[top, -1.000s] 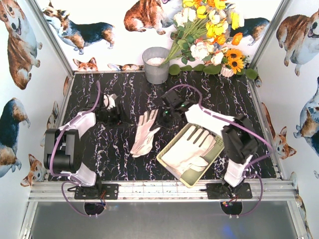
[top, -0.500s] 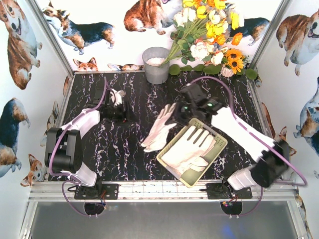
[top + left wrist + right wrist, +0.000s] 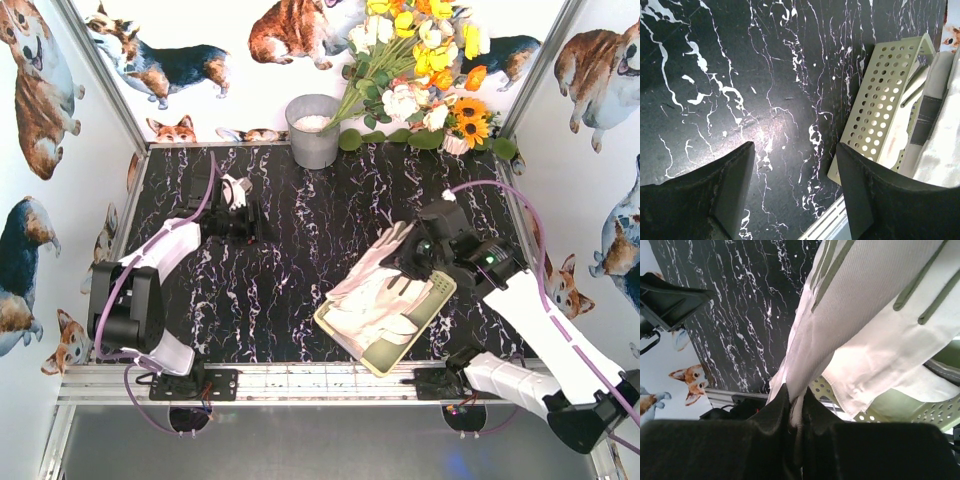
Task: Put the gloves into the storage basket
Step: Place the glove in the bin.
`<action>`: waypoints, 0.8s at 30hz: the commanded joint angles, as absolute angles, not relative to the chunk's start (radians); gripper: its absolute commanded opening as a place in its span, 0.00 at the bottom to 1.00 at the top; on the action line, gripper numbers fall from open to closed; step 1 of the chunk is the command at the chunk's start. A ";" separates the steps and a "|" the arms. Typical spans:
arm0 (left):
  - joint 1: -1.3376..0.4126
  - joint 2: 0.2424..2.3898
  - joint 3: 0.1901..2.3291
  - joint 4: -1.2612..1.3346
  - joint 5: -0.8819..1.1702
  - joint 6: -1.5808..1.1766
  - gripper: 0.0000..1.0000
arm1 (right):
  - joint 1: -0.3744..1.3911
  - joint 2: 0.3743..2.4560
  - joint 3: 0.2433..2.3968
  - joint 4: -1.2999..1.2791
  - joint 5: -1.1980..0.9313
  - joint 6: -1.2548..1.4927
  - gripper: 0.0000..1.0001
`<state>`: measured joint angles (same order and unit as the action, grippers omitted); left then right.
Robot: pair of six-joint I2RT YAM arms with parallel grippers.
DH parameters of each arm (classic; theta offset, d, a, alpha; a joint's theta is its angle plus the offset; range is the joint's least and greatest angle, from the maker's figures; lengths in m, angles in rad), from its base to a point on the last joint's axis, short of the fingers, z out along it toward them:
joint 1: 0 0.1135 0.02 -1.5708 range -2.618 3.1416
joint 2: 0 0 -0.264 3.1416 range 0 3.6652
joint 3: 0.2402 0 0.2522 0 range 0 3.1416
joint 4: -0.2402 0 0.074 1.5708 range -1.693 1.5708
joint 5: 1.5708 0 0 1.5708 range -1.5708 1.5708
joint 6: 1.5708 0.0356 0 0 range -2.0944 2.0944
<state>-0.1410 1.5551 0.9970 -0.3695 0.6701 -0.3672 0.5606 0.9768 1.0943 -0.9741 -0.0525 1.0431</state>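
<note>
My right gripper point(image 3: 415, 258) is shut on the side edge of a cream-white glove point(image 3: 372, 262), which hangs stretched above the pale yellow-green storage basket point(image 3: 352, 346). A second glove point(image 3: 388, 320) lies flat inside the basket. In the right wrist view the gripper point(image 3: 796, 396) pinches the glove point(image 3: 865, 300), and the basket's perforated wall point(image 3: 935, 412) shows below. My left gripper point(image 3: 258, 222) stands open over the bare table at the back left. In its wrist view the gripper point(image 3: 794, 150) holds nothing, and the basket point(image 3: 880, 100) and a glove point(image 3: 945, 145) are at the right edge.
A round grey bucket point(image 3: 313, 128) stands at the back centre, with a bunch of flowers point(image 3: 420, 70) to its right. Corgi-print walls close in the black marbled table point(image 3: 280, 300) on three sides. A metal rail point(image 3: 300, 382) runs along the front edge.
My right arm has carried the glove from the middle of the table rightward, over the basket. The left gripper has barely moved.
</note>
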 commanded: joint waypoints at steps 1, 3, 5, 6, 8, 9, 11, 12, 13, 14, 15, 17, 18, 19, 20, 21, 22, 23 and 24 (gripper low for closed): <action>-0.146 1.518 1.031 -0.354 0.641 -0.359 0.61 | 0.558 0.923 1.081 -0.971 0.023 1.072 0.00; -0.146 1.513 1.027 -0.354 0.639 -0.360 0.61 | 0.558 0.912 1.075 -0.978 0.042 1.067 0.00; -0.146 1.508 1.025 -0.354 0.637 -0.362 0.61 | 0.558 0.911 1.064 -0.982 0.048 1.056 0.00; -0.146 1.507 1.023 -0.355 0.638 -0.362 0.61 | 0.558 0.911 1.057 -0.981 0.045 1.051 0.00; -0.146 1.505 1.023 -0.360 0.637 -0.361 0.61 | 0.558 0.909 1.041 -0.979 0.040 1.044 0.00; -0.146 1.503 1.023 -0.360 0.635 -0.360 0.61 | 0.558 0.906 1.031 -0.976 0.041 1.043 0.00; -0.146 1.500 1.023 -0.362 0.631 -0.361 0.61 | 0.558 0.895 1.008 -0.957 0.041 1.051 0.00; -0.146 1.499 1.023 -0.362 0.632 -0.361 0.61 | 0.558 0.892 0.999 -0.945 0.039 1.055 0.00; -0.146 1.498 1.023 -0.363 0.631 -0.360 0.61 | 0.558 0.889 0.989 -0.934 0.035 1.056 0.00; -0.146 1.498 1.023 -0.362 0.631 -0.362 0.61 | 0.558 0.887 0.979 -0.922 0.033 1.057 0.00; -0.146 1.497 1.022 -0.362 0.631 -0.362 0.61 | 0.558 0.887 0.971 -0.914 0.030 1.060 0.00; -0.146 1.496 1.022 -0.364 0.629 -0.363 0.61 | 0.558 0.888 0.956 -0.892 0.022 1.063 0.00; -0.146 1.496 1.022 -0.364 0.628 -0.364 0.61 | 0.558 0.891 0.949 -0.883 0.018 1.064 0.00; -0.147 1.494 1.022 -0.364 0.628 -0.364 0.61 | 0.558 0.894 0.944 -0.873 0.014 1.066 0.00; -0.146 1.493 1.023 -0.365 0.627 -0.364 0.61 | 0.558 0.896 0.939 -0.863 0.011 1.067 0.00; -0.146 1.492 1.023 -0.366 0.624 -0.364 0.61 | 0.558 0.902 0.934 -0.854 0.008 1.069 0.00; -0.146 1.490 1.022 -0.367 0.623 -0.364 0.61 | 0.558 0.907 0.930 -0.845 0.003 1.073 0.00; -0.146 1.488 1.022 -0.367 0.622 -0.364 0.61 | 0.558 0.911 0.926 -0.835 -0.002 1.077 0.00; -0.146 1.486 1.021 -0.367 0.619 -0.364 0.61 | 0.560 0.914 0.923 -0.823 -0.008 1.080 0.00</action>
